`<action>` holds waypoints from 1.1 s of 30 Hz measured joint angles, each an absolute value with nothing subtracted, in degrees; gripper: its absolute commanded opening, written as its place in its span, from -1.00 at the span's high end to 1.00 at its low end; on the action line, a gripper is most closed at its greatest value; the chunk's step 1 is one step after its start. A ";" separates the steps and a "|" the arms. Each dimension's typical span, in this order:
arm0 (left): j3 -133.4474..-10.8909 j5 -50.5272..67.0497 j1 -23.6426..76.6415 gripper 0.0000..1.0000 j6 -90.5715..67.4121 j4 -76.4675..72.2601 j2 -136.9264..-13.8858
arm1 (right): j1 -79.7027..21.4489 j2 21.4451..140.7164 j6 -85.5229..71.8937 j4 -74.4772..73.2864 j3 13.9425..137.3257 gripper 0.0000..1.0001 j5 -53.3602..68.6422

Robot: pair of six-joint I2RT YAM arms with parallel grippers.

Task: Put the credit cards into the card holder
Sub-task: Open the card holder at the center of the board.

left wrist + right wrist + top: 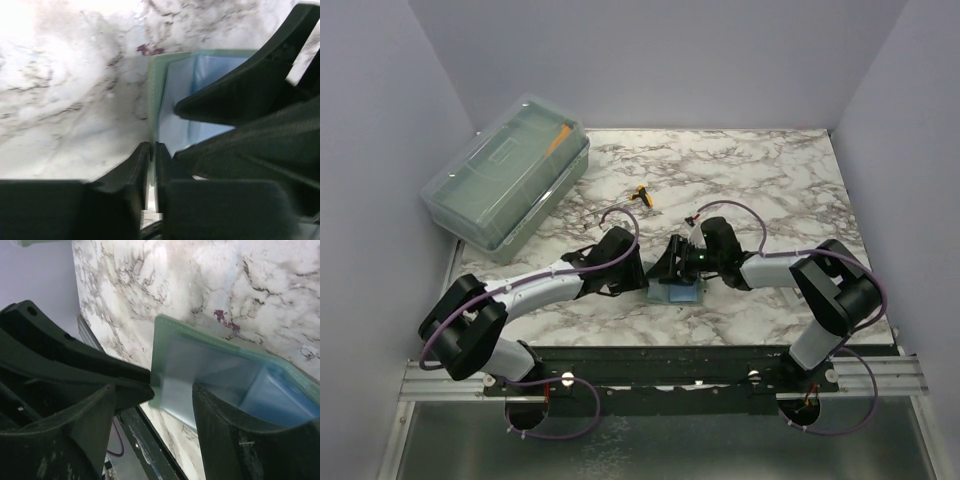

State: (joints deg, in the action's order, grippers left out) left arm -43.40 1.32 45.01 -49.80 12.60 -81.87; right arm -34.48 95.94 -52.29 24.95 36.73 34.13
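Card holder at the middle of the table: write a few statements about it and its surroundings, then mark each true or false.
1. The card holder lies open, with its bluish pockets showing. True.
2. The left gripper is closed on the card holder's edge. True.
3. The right gripper is clamped shut, well away from the holder. False: its jaws stand apart right at the holder.
4. The translucent lidded box sits at the far right of the table. False: it sits at the far left.
5. The small yellow-and-black object lies inside the holder. False: it lies on the table beyond both grippers.
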 measured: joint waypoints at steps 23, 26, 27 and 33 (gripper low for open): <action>-47.64 8.64 43.90 1.00 -52.99 6.26 -79.59 | -34.52 98.19 -53.93 27.03 34.79 0.17 34.79; -44.34 8.99 43.90 1.00 -54.35 4.12 -80.90 | -33.82 95.81 -54.04 26.92 32.75 0.25 34.39; -43.13 8.99 43.90 1.00 -54.94 3.49 -81.14 | -33.63 94.59 -54.04 26.79 32.01 0.34 34.13; -40.47 9.02 43.86 1.00 -56.66 -0.84 -84.40 | -33.01 90.00 -52.29 21.78 31.59 0.60 31.22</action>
